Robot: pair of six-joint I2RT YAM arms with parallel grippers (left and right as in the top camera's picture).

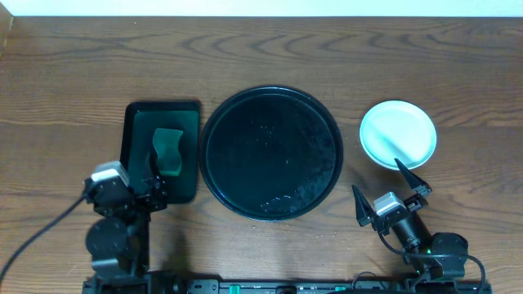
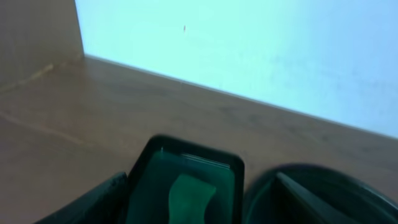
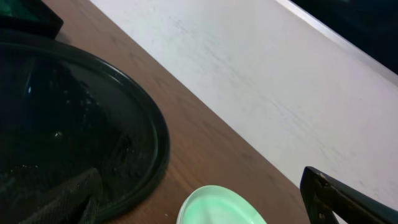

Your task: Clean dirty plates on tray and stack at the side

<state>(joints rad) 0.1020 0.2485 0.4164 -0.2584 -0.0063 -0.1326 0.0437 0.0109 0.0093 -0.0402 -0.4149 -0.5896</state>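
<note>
The round black tray [image 1: 271, 153] sits mid-table with no plates on it; it also shows in the right wrist view [image 3: 74, 124] and the left wrist view [image 2: 323, 193]. The white plates [image 1: 398, 133] lie stacked on the wood to the tray's right; the stack's edge shows in the right wrist view [image 3: 217, 208]. I cannot tell how many are in the stack. My right gripper [image 1: 391, 192] is open and empty just in front of the stack. My left gripper [image 1: 155, 186] is open and empty over the front edge of the green tray.
A rectangular dark-green tray [image 1: 135, 151] holds a green sponge [image 1: 169, 149] left of the black tray; both show in the left wrist view, tray [image 2: 146, 180], sponge [image 2: 189, 199]. A white wall runs along the table's far edge.
</note>
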